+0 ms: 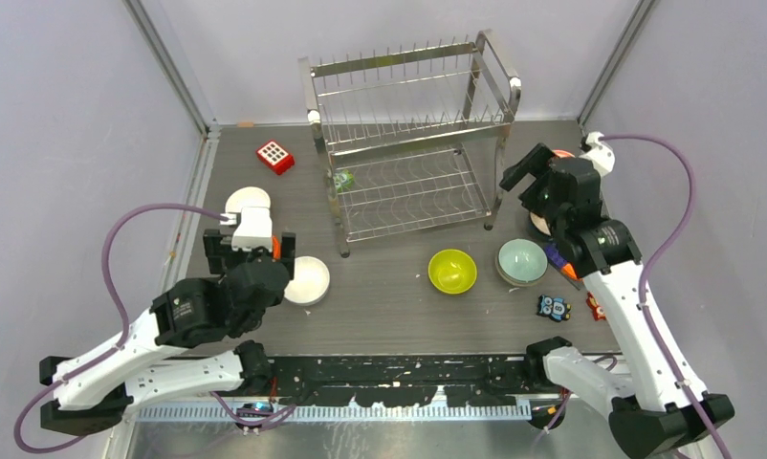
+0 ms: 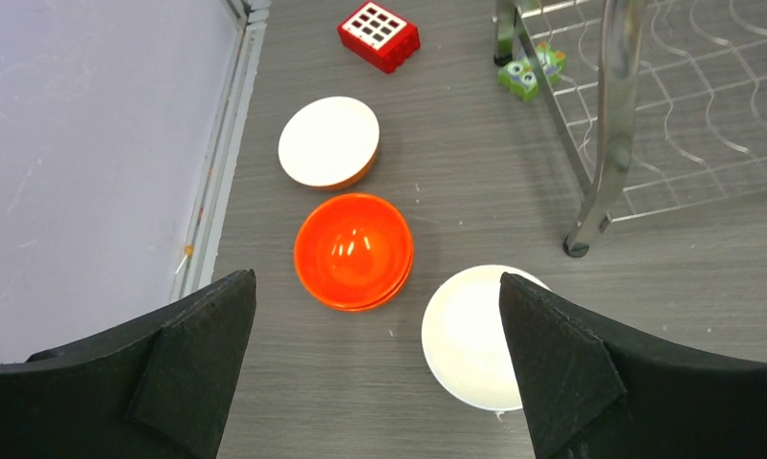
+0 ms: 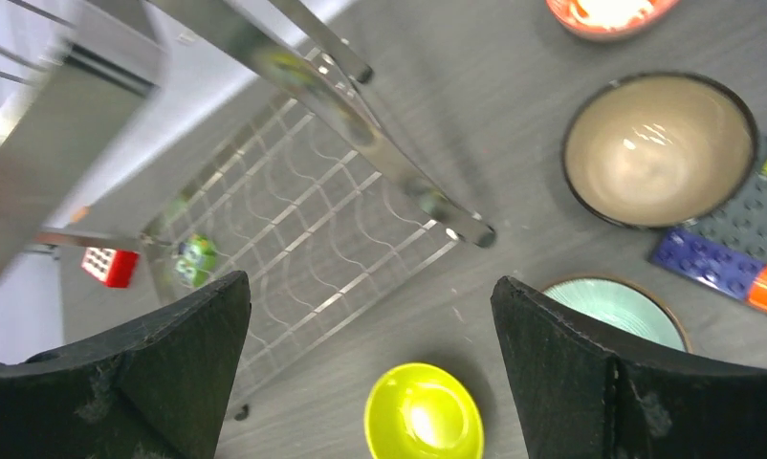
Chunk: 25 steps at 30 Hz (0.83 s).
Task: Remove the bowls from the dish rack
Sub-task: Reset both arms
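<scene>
The steel wire dish rack (image 1: 315, 124) stands at the back centre with no bowl showing on either tier. Bowls sit on the table: a white one (image 1: 248, 202), an orange one (image 2: 354, 251), another white one (image 1: 308, 279), a lime one (image 1: 452, 271), a pale teal one (image 1: 521, 261), a brown-lined dark one (image 3: 658, 149) and a red-and-white one (image 3: 607, 14). My left gripper (image 2: 377, 279) hovers open over the orange bowl, holding nothing. By the rack's right end, my right gripper (image 3: 370, 281) hangs open and empty.
A red block with white dots (image 1: 275, 156) lies left of the rack, and a small green toy (image 1: 342, 180) sits by its back left leg. Coloured bricks (image 3: 734, 258) and a small blue toy (image 1: 553, 307) lie near the right arm. Walls close in on both sides.
</scene>
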### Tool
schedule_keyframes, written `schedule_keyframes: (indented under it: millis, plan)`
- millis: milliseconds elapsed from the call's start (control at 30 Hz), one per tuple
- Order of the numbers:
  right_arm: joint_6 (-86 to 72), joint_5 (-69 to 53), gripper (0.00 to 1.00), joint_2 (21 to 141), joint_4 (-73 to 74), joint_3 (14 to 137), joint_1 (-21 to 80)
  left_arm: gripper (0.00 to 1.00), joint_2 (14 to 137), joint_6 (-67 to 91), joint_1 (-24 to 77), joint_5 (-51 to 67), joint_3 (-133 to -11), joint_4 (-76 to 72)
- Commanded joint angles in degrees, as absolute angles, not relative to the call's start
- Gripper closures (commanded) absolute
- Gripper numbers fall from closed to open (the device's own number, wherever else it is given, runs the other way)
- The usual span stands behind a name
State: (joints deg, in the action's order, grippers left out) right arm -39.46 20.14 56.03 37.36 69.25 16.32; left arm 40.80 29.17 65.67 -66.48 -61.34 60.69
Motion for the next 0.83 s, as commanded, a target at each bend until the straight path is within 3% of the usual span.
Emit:
schedule_keyframes:
  millis: [0,133,300,533,800]
  plan:
    - [-36.6,20.0,0.0,46.6,32.6,61.6,15.1,0.0,38.6,28.6,65.7,-67.2,-57.5,56.1]
    - [-30.3,18.6,0.0,35.5,30.6,51.9,15.2,0.0,38.3,29.1,65.7,-66.9,-57.4,56.0]
    - [-29.9,19.3,0.0,32.7,33.2,48.0,15.2,0.0,38.6,30.1,65.7,-67.0,-57.7,56.4]
    - [-34.3,16.4,0.0,38.7,33.6,49.3,15.4,0.0,37.6,29.1,65.7,-67.0,-56.3,54.8]
    - [-35.9,16.2,0.0,37.3,29.4,47.7,15.6,0.0,37.1,29.1,65.7,-68.7,-55.9,54.7]
